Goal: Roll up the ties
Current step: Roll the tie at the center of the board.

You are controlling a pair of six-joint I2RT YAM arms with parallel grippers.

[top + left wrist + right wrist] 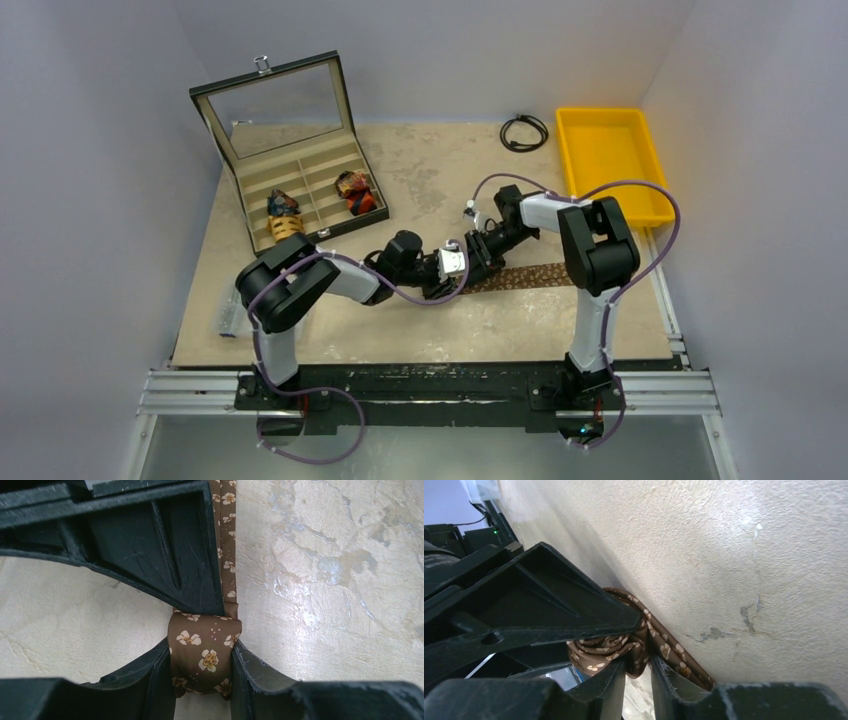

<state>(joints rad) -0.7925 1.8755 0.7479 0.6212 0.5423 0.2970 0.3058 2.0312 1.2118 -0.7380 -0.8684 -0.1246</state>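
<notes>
Your top external view looks down from high behind the near edge of the beige mottled tabletop [450,170], far enough back to take in all of it. Your left wrist view points steeply down, very close, at the rolled end of the brown necktie printed with small pale flowers [202,655]. Your right wrist view sits low and tilted, skimming the tabletop. Both wrist views share that roll.

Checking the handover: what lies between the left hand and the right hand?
The coiled end of the brown tie, clamped in the left hand, the right hand against it; both wrist views show it.
</notes>
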